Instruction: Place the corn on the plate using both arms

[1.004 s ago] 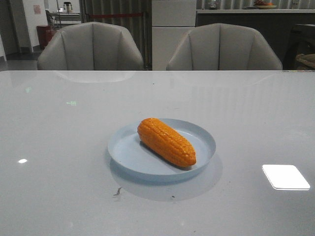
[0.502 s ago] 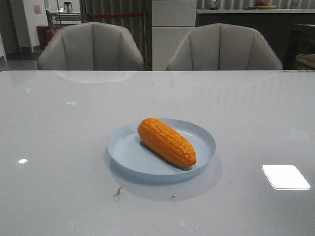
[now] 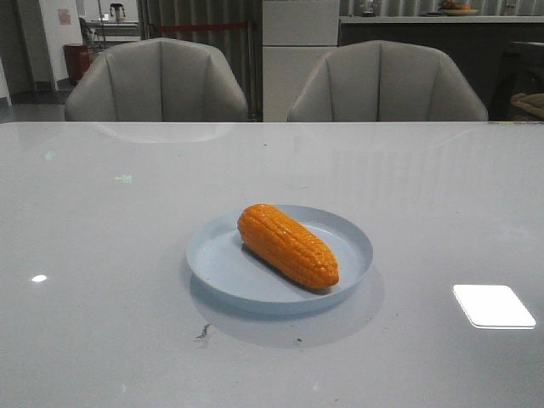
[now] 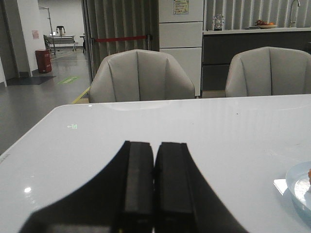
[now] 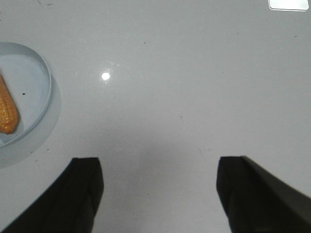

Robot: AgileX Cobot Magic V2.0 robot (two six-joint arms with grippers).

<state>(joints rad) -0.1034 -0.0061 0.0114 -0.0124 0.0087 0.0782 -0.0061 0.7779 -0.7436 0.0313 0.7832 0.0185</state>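
An orange corn lies diagonally inside the pale blue plate near the middle of the table in the front view. Neither arm shows in that view. In the left wrist view my left gripper is shut with nothing between its pads, held above bare table, and the plate's rim peeks in at the edge. My right gripper is open over bare table, well apart from the plate and the corn's end.
Two grey chairs stand behind the table's far edge. A bright window reflection lies on the glossy table at the right. A small dark mark sits on the table in front of the plate.
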